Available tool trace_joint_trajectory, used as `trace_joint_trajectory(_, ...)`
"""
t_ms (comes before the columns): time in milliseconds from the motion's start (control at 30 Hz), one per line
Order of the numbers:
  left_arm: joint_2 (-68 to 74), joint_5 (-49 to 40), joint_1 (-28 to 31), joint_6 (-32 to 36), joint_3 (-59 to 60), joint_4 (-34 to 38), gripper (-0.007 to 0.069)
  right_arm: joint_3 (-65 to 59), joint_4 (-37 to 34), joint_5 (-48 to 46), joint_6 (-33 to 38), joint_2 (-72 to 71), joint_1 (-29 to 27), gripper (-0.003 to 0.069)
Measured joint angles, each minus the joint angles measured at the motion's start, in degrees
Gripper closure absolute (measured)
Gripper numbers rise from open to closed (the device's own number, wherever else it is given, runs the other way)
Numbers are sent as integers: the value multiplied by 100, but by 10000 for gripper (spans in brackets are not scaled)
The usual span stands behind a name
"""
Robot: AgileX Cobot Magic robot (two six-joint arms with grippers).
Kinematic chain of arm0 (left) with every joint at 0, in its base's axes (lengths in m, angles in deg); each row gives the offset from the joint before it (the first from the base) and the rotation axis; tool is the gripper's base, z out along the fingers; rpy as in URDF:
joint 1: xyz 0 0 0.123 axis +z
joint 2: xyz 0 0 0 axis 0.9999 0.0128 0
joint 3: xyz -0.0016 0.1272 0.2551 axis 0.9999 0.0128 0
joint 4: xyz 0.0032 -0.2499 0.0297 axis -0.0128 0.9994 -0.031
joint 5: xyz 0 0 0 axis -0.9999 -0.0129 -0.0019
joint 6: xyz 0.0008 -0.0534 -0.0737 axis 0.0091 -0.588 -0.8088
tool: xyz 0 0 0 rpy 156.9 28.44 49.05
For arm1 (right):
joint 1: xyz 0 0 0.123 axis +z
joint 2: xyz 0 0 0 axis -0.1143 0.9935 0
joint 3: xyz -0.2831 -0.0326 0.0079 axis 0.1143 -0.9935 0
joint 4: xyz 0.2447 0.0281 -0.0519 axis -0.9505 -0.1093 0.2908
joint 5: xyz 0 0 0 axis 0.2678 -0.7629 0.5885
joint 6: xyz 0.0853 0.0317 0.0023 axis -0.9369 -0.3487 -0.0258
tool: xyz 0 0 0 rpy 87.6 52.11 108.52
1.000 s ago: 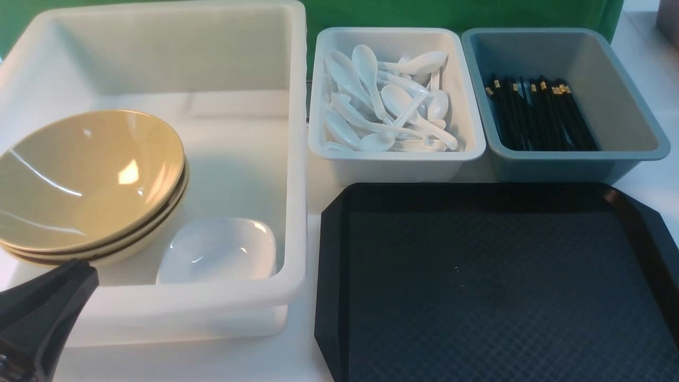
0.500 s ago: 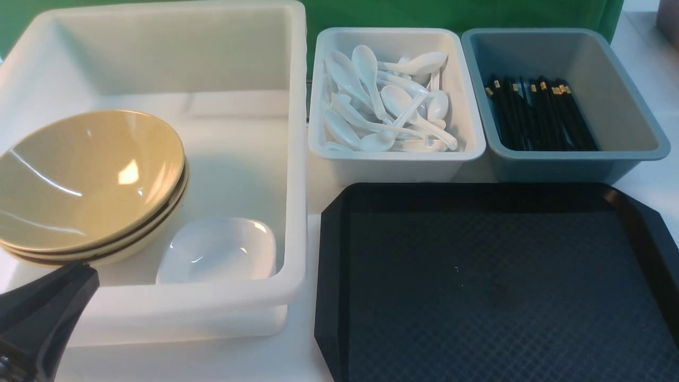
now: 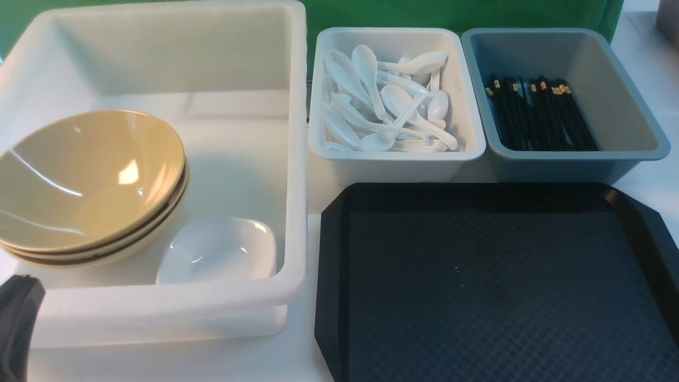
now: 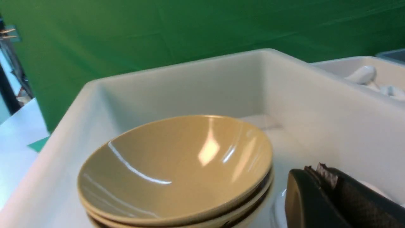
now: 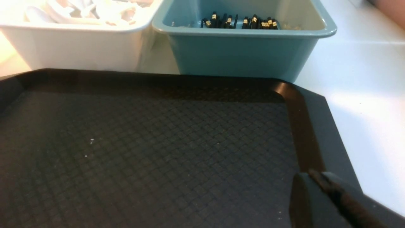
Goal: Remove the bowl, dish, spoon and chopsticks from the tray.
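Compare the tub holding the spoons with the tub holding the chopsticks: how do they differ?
The spoon tub is white; the chopstick tub is grey-blue. The spoon tub stands nearer the big white tub, the chopstick tub farther right. The spoons lie jumbled across their tub, while the chopsticks lie bundled side by side, leaving bare floor. Both are rectangular, similar in size, and stand just behind the black tray.

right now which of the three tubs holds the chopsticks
The grey-blue tub, farthest to the robot's right behind the tray. Its chopsticks are black; the middle white tub holds spoons.
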Motion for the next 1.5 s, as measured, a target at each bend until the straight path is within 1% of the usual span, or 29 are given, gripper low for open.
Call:
trace_joint_trajectory(33, -16, 141, -6, -296, 160, -282, 636, 0, 0, 0, 0, 0, 0, 619)
trace_joint_trajectory(67, -16, 141, -11, -296, 160, -282, 636, 0, 0, 0, 0, 0, 0, 619)
trace_joint_trajectory(100, -24, 284, -33, -932, 383, -777, 636, 0, 0, 0, 0, 0, 0, 618)
trace_joint_trajectory(167, -24, 257, -63, -1752, 457, -1393, 636, 0, 0, 0, 0, 0, 0, 617)
trace_joint_trajectory(233, -29, -82, -89, -2757, 457, -2257, 636, 0, 0, 0, 0, -2, -5, 615)
trace_joint_trajectory(267, -29, -198, -112, -3051, 457, -2447, 636, 0, 0, -5, 0, -2, -5, 615)
trace_joint_trajectory(333, -29, -699, -227, -3586, 457, -2937, 636, 0, 0, -5, -6, -2, -5, 615)
trace_joint_trajectory(400, -29, -913, -374, -3797, 451, -3170, 636, 0, 0, -5, -6, -2, -5, 614)
trace_joint_trajectory(500, -36, -958, -529, -3812, 447, -3301, 636, 0, -1, -5, -10, -2, -5, 614)
trace_joint_trajectory(733, -41, -958, -520, -3533, 447, -3276, 636, 5, -6, -12, -10, -2, -5, 614)
trace_joint_trajectory(833, -41, -899, -520, -3457, 447, -3121, 636, 5, -6, -12, -10, -2, -5, 614)
trace_joint_trajectory(933, -41, -886, -520, -3452, 447, -3001, 636, 5, -6, -12, -10, -2, -5, 614)
trace_joint_trajectory(1500, -41, -877, -520, -3421, 447, -2981, 636, 5, -6, -12, -16, -2, -5, 613)
